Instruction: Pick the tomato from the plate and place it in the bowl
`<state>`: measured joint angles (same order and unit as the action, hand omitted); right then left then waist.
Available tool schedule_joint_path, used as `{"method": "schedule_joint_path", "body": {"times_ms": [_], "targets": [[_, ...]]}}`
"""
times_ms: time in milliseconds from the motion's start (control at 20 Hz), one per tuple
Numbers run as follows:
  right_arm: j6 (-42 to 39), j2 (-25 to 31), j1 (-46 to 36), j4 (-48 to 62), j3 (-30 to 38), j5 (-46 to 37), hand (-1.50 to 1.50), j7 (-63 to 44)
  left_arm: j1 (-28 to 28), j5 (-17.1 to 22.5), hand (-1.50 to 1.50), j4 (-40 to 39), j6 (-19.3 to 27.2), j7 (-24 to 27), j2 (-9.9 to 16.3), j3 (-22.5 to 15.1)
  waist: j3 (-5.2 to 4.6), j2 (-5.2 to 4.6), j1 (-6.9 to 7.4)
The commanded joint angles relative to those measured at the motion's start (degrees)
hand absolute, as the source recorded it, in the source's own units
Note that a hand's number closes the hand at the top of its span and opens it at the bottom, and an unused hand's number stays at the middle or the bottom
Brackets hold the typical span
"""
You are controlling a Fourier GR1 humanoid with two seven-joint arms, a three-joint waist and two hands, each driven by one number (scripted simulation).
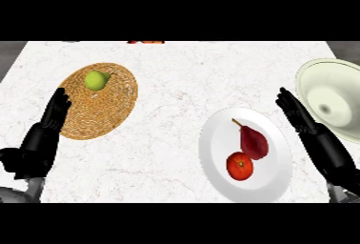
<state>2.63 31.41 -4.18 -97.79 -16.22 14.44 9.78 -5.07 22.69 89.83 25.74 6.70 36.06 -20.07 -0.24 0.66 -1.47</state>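
While the tomato [240,166] sits on the white plate [215,143] beside a dark red pear [254,141], both hands, left [55,112] and right [295,110], rest open-fingered; bowl [336,81] far right.

You've got a white-veined marble-look counter [175,71], rough woven straw round mat [98,102], glossy white ceramic-looking plate [215,147], smooth pale-green bowl [330,97].

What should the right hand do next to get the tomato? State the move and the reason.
Probably swing the right hand inward and down over the tomato. The tomato lies on the plate beside a dark red pear, untouched, and the hand stands open between plate and bowl, holding nothing.
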Motion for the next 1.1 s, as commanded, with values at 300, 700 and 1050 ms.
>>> {"method": "schedule_joint_path", "body": {"times_ms": [300,700,1050], "targets": [[13.8,10.4,5.0,0.3,4.7,-20.4,1.50,-7.7,-3.3,0.0,0.00,1.6,-8.4,-2.0,-5.0,-7.8,-1.48,-0.70,-3.72],[23.8,-6.5,3.5,0.6,-5.1,-27.2,-1.50,-14.9,-6.7,-1.6,0.00,0.5,-13.4,-4.2,-9.5,-9.3,0.18,-0.70,1.67],[9.3,6.8,-2.4,-4.0,-9.6,-37.1,-1.50,-37.1,-8.4,-2.2,0.00,-1.9,-14.3,-4.4,-10.7,-9.5,-0.08,-0.52,1.49]]}}
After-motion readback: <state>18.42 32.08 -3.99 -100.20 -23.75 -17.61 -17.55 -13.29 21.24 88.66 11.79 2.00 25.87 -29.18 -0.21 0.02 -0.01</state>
